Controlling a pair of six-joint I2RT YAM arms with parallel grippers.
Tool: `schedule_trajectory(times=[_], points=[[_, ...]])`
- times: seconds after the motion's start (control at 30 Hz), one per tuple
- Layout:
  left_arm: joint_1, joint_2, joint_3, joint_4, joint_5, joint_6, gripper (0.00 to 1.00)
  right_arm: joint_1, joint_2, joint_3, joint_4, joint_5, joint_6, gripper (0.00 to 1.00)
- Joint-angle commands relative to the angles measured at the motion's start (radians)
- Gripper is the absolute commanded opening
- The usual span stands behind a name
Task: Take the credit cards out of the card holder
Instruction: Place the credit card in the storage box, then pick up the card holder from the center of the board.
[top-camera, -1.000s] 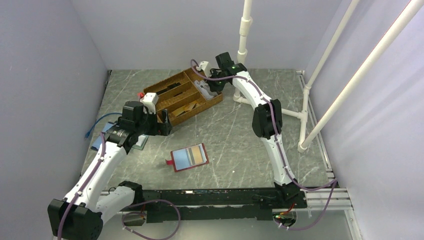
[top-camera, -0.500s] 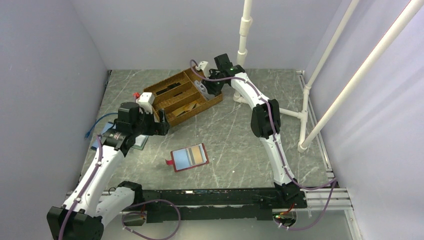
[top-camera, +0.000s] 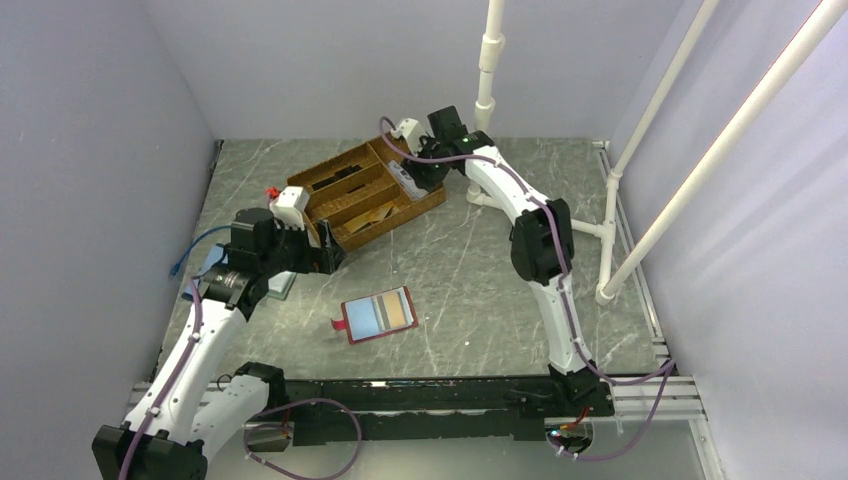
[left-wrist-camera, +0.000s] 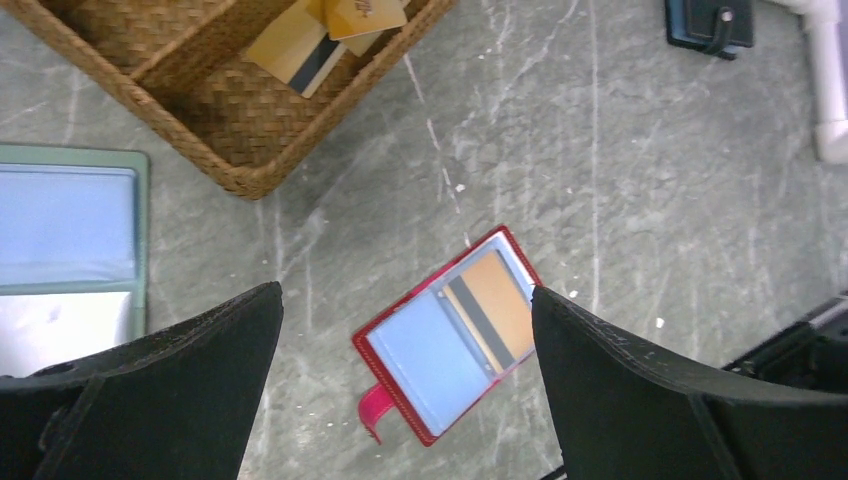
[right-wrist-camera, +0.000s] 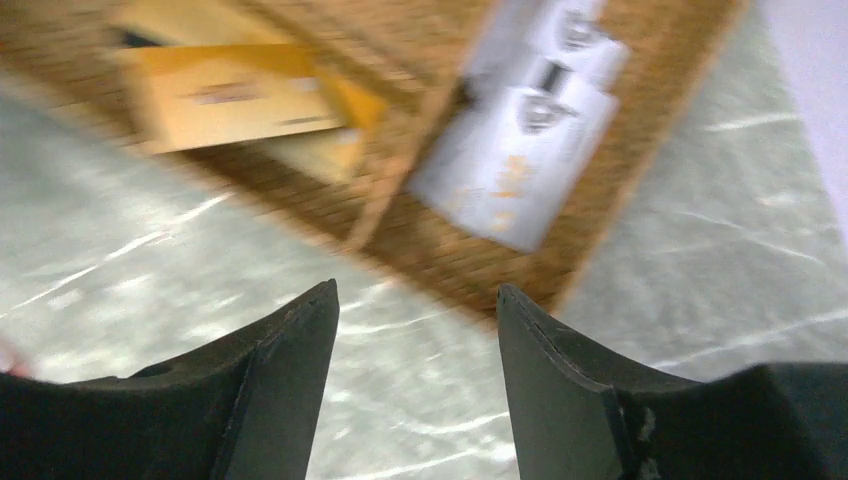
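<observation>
From above, one woven basket (top-camera: 365, 195) stood on the bench (top-camera: 470, 270) toward the far edge, left of the middle. One red card holder (top-camera: 378, 315) lay open and flat nearer the near edge, apart from the basket, with two cards showing in it side by side. The left gripper (top-camera: 328, 258) hung by the basket's near corner. The right gripper (top-camera: 415, 178) hung over the basket's far right end.

In the left wrist view, the left gripper (left-wrist-camera: 405, 295) was spread wide and held nothing. The card holder (left-wrist-camera: 450, 350) lay on the bench below and between the fingers. It held one light-blue card (left-wrist-camera: 425, 365) and one orange-tan card (left-wrist-camera: 498, 308) with a dark stripe, and its snap tab (left-wrist-camera: 375, 410) stuck out. At least three gold-tan cards (left-wrist-camera: 295, 45) lay overlapping in the basket (left-wrist-camera: 220, 110). One light-blue booklet case (left-wrist-camera: 65, 230) and one black wallet (left-wrist-camera: 710, 22) lay on the bench.

The right wrist view was blurred. The right gripper (right-wrist-camera: 415, 295) was parted with nothing between the fingers. Below it, the basket (right-wrist-camera: 440, 250) held what looked like two silver-grey cards (right-wrist-camera: 515, 150) overlapping in one compartment. Gold-tan cards (right-wrist-camera: 235, 95) lay in the next compartment, but I could not count them.
</observation>
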Motion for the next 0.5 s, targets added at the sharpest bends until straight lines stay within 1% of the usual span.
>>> schedule_trajectory(times=[0.0, 0.03, 0.13, 0.27, 0.33, 0.4, 0.47], points=[[0.006, -0.014, -0.02, 0.082, 0.125, -0.116, 0.99, 0.043, -0.305, -0.216, -0.047, -0.307, 0.036, 0.63], [0.006, -0.019, -0.034, 0.097, 0.154, -0.162, 0.99, 0.046, -0.362, -0.313, -0.044, -0.363, 0.037, 0.63], [0.006, -0.035, -0.108, 0.155, 0.242, -0.294, 0.98, 0.056, -0.527, -0.504, -0.035, -0.484, 0.027, 0.63], [-0.006, -0.1, -0.236, 0.255, 0.311, -0.477, 0.93, 0.061, -0.664, -0.716, -0.025, -0.561, 0.023, 0.63], [-0.039, -0.156, -0.282, 0.26, 0.282, -0.528, 0.92, 0.061, -0.716, -0.818, 0.006, -0.578, 0.035, 0.63], [-0.094, -0.206, -0.317, 0.255, 0.217, -0.567, 0.92, 0.061, -0.773, -0.92, 0.055, -0.577, 0.036, 0.63], [-0.167, -0.228, -0.335, 0.24, 0.123, -0.592, 0.92, 0.058, -0.839, -1.02, 0.128, -0.564, 0.019, 0.63]])
